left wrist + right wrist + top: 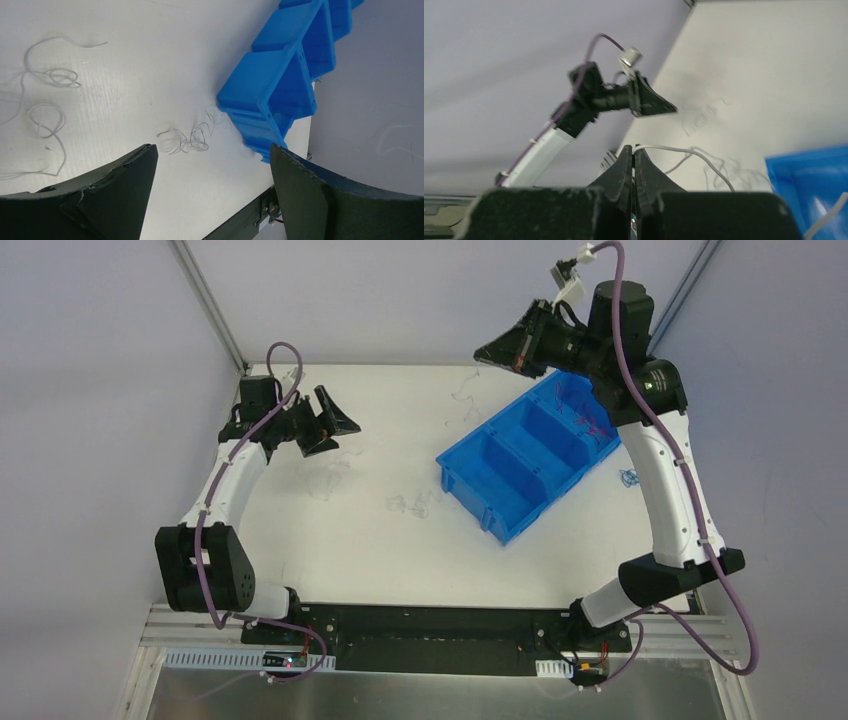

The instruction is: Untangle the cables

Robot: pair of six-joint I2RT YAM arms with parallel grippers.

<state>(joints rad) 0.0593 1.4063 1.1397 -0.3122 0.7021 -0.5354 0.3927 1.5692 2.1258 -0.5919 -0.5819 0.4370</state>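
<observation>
Thin white cables lie loose on the white table [380, 570]: one tangle at mid-table [415, 505], one near my left gripper [325, 478]. A small red and purple cable bundle [592, 422] lies in the far compartment of the blue bin [470, 480]. My left gripper [340, 435] is open and empty above the table; its view shows the mid-table tangle [185, 141] ahead of its jaws [212, 147]. My right gripper [480, 354] is raised at the far edge, shut on a white cable [684, 151] at its fingertips [633, 147].
The blue bin [280, 85] has three compartments and sits at an angle right of centre. A small bluish wire clump [628, 478] lies on the table right of the bin. More white loops [50, 77] lie left in the left wrist view. Frame posts stand at the far corners.
</observation>
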